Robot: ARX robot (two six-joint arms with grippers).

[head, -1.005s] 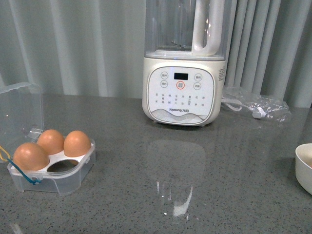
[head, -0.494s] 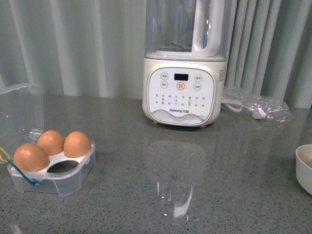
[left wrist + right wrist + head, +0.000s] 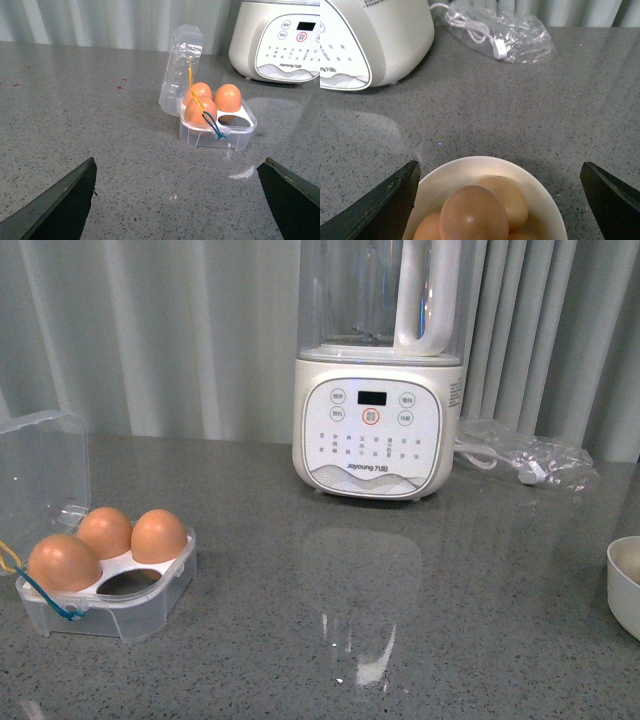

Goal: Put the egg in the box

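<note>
The clear egg box [image 3: 110,605] sits at the left of the grey counter with its lid [image 3: 40,465] open and upright. It holds three brown eggs [image 3: 158,536] and one cell [image 3: 128,582] is empty. It also shows in the left wrist view [image 3: 217,131]. My left gripper [image 3: 182,200] is open over bare counter, short of the box. My right gripper [image 3: 500,200] is open above a cream bowl [image 3: 535,192] holding several brown eggs [image 3: 473,214]. Neither gripper shows in the front view.
A big white blender [image 3: 372,410] stands at the back centre; it also shows in the right wrist view [image 3: 365,40]. A clear bag with a white cable [image 3: 525,460] lies right of it. The bowl's rim [image 3: 625,580] shows at the right edge. Curtains hang behind.
</note>
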